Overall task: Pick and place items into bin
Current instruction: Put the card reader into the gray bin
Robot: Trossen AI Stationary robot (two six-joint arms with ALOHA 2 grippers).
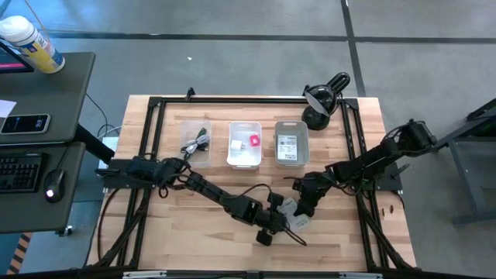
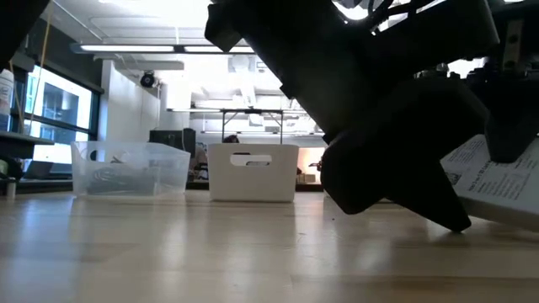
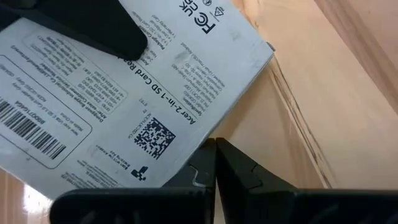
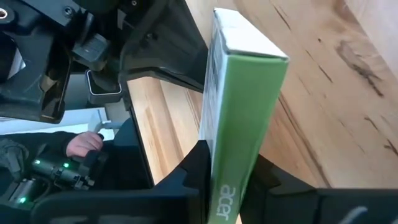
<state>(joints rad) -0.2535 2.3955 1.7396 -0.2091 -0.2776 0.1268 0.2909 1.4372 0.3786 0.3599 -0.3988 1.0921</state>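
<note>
A white printed packet [image 1: 295, 214] with a green side sits on the near middle of the table, between my two grippers. My right gripper [image 4: 233, 177] is shut on it. My left gripper [image 3: 215, 163] is shut, and its fingertips stand right at the packet's [image 3: 143, 106] near edge. The low view shows the packet [image 2: 498, 181] tilted, with the left gripper's tip [image 2: 459, 220] down by its lower edge. Another printed card [image 1: 287, 146] lies in the right bin. A black cable [image 1: 195, 144] lies in the left bin. A pink piece [image 1: 254, 141] and a white cube [image 1: 235, 145] lie in the middle bin. My right gripper pinches the packet between its two fingers, across its thin green side [image 4: 242, 143]; one finger [image 3: 112, 31] lies on the printed face. The packet stands on edge and tilted, its lower edge [image 2: 505, 217] at or just above the table. My left gripper: I cannot tell whether its shut fingertips touch the packet's edge [image 3: 186, 155].
Three bins stand in a row at the far side: a clear one [image 1: 196, 128], a white one [image 1: 245, 128] and a grey one [image 1: 292, 126]. A black camera mount [image 1: 319, 105] stands at the far right. A person's hand [image 4: 84, 144] shows beyond the table. Bare wood lies near left.
</note>
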